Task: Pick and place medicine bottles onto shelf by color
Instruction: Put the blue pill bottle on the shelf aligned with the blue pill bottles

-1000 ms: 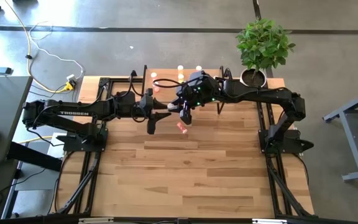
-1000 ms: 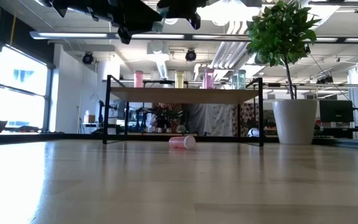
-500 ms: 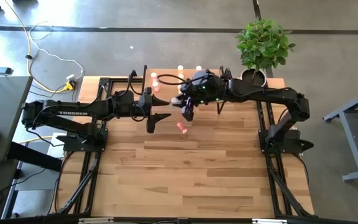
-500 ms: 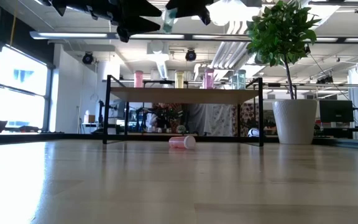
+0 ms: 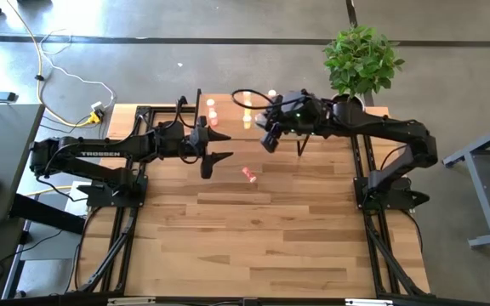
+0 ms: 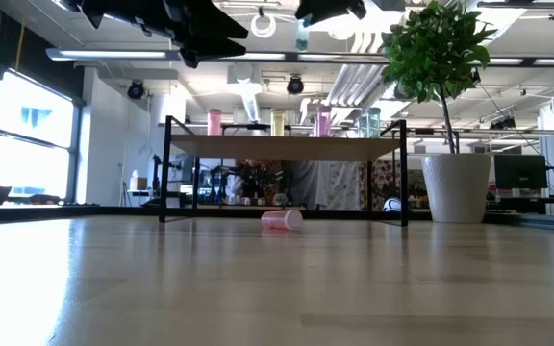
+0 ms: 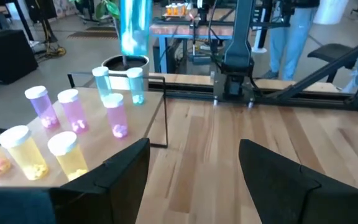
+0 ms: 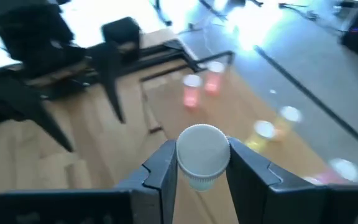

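The right pincer (image 8: 199,177) is clamped on a pale green bottle (image 8: 202,155), carried high over the shelf (image 6: 287,147) at the far edge of the table (image 5: 262,229). The left pincer (image 7: 194,168) hovers beside the shelf with jaws spread and empty. Step in hand appears to be transport to placement; the next move calls for lowering the bottle upright beside the green ones (image 7: 119,84), while a pink bottle (image 5: 249,174) lies on the table.

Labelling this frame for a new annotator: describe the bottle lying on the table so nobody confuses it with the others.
Start from the shelf at the far end of the table, beside the potted plant. In front of the shelf lies one pink bottle with a white cap, between the two arms. It alone is on its side on the bare tabletop; the rest stand upright on the shelf, apart from one held in the air.
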`<state>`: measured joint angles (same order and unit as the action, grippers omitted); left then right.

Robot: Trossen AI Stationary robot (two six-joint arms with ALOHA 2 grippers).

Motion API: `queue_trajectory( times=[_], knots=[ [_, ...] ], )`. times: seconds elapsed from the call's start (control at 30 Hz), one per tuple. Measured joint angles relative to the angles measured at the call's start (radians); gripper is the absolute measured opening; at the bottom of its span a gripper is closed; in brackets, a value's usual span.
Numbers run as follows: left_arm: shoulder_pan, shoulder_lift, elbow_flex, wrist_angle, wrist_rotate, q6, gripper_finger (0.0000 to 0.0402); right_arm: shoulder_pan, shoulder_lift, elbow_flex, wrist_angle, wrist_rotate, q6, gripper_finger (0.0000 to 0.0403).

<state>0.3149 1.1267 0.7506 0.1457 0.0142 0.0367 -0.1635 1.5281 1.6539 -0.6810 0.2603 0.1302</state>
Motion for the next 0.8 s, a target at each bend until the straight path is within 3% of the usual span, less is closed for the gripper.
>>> queue_trajectory(
  times=[0.3,0.8],
  knots=[
    [0.009,0.0,0.0,0.036,-0.037,0.036,0.0239,-0.03,-0.089,0.0,-0.118,0.128,-0.051,0.0101],
    [0.083,0.0,0.0,0.051,-0.109,0.019,0.0239,-0.18,-0.309,0.0,-0.231,0.211,-0.131,0.0101]
  ],
)
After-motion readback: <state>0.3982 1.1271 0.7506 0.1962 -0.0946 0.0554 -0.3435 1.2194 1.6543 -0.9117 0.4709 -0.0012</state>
